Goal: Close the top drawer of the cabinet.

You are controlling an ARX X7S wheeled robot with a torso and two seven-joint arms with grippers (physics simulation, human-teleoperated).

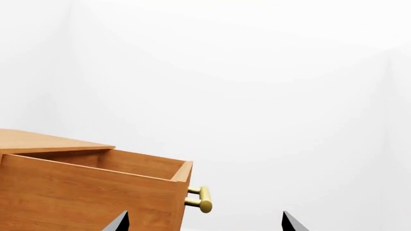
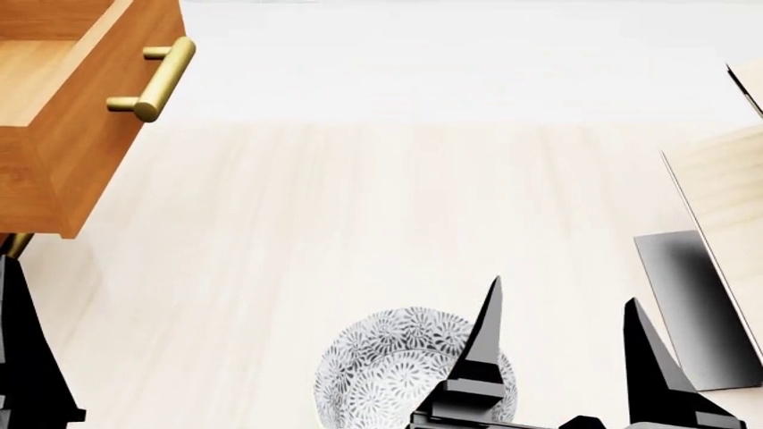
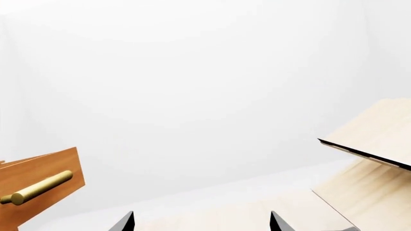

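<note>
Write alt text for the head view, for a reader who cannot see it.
The top drawer juts open at upper left, its brass handle facing a pale wooden floor. The right gripper hangs open at the bottom edge above a patterned grey bowl. A pale slanted shelf on a black base stands at right.

The top drawer (image 2: 71,134) runs off the head view's upper left corner, its interior mostly out of frame. The right gripper (image 2: 560,349) partly hides a patterned bowl (image 2: 381,366), itself cropped below. The pale slanted shelf (image 2: 727,197) is cropped at right.
</note>
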